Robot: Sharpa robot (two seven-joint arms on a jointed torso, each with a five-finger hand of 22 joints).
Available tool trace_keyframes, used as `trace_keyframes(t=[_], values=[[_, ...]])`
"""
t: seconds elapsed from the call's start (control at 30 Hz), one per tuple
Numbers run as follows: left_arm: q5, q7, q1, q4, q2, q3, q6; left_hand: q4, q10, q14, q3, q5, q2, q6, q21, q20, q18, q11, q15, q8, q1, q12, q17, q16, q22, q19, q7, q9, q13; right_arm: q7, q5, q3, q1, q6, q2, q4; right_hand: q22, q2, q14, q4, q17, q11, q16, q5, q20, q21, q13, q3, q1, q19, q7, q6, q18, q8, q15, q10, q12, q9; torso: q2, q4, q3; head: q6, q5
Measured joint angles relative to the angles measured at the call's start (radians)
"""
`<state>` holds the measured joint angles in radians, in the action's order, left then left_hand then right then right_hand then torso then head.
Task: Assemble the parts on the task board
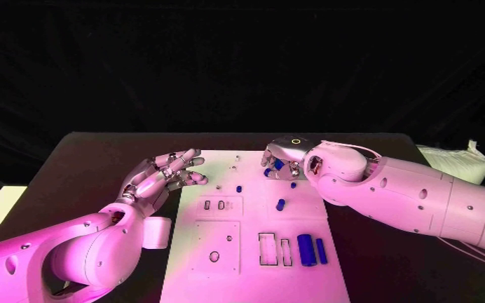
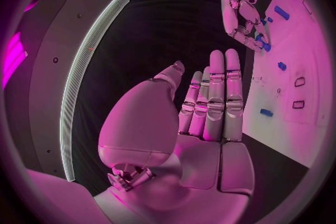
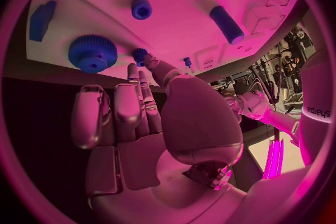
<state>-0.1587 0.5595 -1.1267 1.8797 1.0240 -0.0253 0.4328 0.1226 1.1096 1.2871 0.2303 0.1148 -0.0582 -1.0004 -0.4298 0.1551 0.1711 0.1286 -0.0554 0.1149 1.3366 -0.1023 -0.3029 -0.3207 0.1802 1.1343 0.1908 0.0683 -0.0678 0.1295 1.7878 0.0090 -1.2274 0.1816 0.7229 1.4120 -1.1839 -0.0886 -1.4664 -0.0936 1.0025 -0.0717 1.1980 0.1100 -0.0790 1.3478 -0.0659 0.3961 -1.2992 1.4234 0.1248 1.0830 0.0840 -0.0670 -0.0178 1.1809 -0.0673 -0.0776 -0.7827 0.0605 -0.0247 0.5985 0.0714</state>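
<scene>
Task board (image 1: 265,261), a white plate, lies in the middle of the black bench (image 1: 91,156), running from the near edge toward the far side. Several blue parts sit on it: a thick blue cylinder (image 1: 305,250) and a slimmer blue bar (image 1: 320,250) lie side by side near the front right, just beside two empty rectangular slots (image 1: 274,249). A short blue peg (image 1: 281,205) stands near the middle of the plate, and a smaller blue pin (image 1: 240,189) sits farther back.

In the right wrist view a blue gear (image 3: 92,53) rests on the board near its edge, with a small blue knob (image 3: 140,55) touching the fingertips (image 3: 133,70) of the right hand.

The right hand (image 1: 285,157) reaches over the far part of the board, fingers curled downward around a small blue piece; whether it truly grips that piece cannot be told. The left hand (image 1: 167,175) hovers at the board's left edge, fingers straight and apart, holding nothing.
</scene>
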Motion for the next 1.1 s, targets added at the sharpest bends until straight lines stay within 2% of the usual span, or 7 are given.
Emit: trace_keyframes(t=[0.27,0.5,0.7,0.93,1.1], values=[[0.0,-0.002,0.0,0.0,0.0,0.0,0.0,-0.004,0.0,0.0,0.004,0.0,0.0,0.004,0.0,0.0,0.0,0.0,0.0,-0.004,0.0,0.002,-0.005,0.0,0.0,0.0,0.004,0.0,0.0,0.002,0.003,0.0,0.0,-0.015,-0.002,-0.004,-0.012,0.0,0.0,0.013,0.008,-0.001,0.011,0.0,0.0,0.012,0.0,0.013,0.0,0.0,0.0,0.01,0.0,0.0,0.0,0.006,0.0,-0.003,-0.002,0.0008,-0.0005,0.001,0.0],[0.0,-0.004,0.0,0.001,0.002,0.0,0.0,-0.004,0.0,-0.003,0.004,0.0,0.0,0.004,0.0,0.0,0.0,0.0,-0.003,-0.008,0.0,0.006,-0.008,0.0,0.0,0.0,0.004,0.0,0.0,0.004,0.007,0.0,0.0,-0.028,-0.009,-0.01,-0.028,0.001,0.0,0.024,0.02,0.006,0.023,0.0,0.0,0.023,0.0,0.024,0.0,0.0,-0.002,0.027,0.0,0.0,0.0,0.021,0.0,-0.008,-0.005,0.0008,-0.0005,0.003,0.0],[0.0,-0.005,0.0,0.002,0.002,0.0,0.0,-0.007,-0.004,-0.003,0.007,0.0,0.0,0.004,0.0,0.0,0.0,0.004,-0.003,-0.008,0.0,0.006,-0.012,0.0,0.0,0.0,0.004,0.0,0.0,0.005,0.011,0.001,-0.001,-0.034,-0.015,-0.015,-0.039,0.008,0.0,0.034,0.023,0.008,0.028,0.0,0.002,0.03,0.0,0.031,-0.008,0.002,-0.007,0.047,0.0,-0.005,0.0,0.035,0.0,-0.012,-0.006,0.0016,-0.0004,0.005,0.0],[0.0,-0.005,0.0,0.003,0.002,0.0,0.0,-0.007,-0.004,-0.003,0.007,0.0,0.0,0.007,0.0,0.0,0.0,0.004,-0.003,-0.011,0.0,0.013,-0.017,0.0,0.0,0.0,0.007,0.0,0.0,0.005,0.014,0.002,-0.002,-0.034,-0.019,-0.017,-0.049,0.011,0.0,0.056,0.028,0.014,0.04,-0.002,0.004,0.039,-0.002,0.031,-0.011,0.004,-0.011,0.068,0.0,-0.013,0.0,0.051,0.0,-0.016,-0.007,0.0012,-0.0004,0.007,-0.001],[0.0,-0.006,0.0,0.003,0.002,0.0,0.0,-0.007,-0.004,-0.003,0.007,0.0,0.001,0.007,0.0,0.0,0.0,0.004,-0.003,-0.011,-0.001,0.013,-0.018,0.0,0.0,0.0,0.007,0.0,0.0,0.005,0.016,0.0,0.0,-0.016,-0.015,-0.009,-0.056,0.011,0.0,0.066,0.036,0.017,0.046,-0.006,0.004,0.042,-0.003,0.03,-0.011,0.004,-0.017,0.077,0.0,-0.012,0.0,0.067,0.0,-0.022,-0.008,0.0011,-0.0006,0.008,-0.001]])
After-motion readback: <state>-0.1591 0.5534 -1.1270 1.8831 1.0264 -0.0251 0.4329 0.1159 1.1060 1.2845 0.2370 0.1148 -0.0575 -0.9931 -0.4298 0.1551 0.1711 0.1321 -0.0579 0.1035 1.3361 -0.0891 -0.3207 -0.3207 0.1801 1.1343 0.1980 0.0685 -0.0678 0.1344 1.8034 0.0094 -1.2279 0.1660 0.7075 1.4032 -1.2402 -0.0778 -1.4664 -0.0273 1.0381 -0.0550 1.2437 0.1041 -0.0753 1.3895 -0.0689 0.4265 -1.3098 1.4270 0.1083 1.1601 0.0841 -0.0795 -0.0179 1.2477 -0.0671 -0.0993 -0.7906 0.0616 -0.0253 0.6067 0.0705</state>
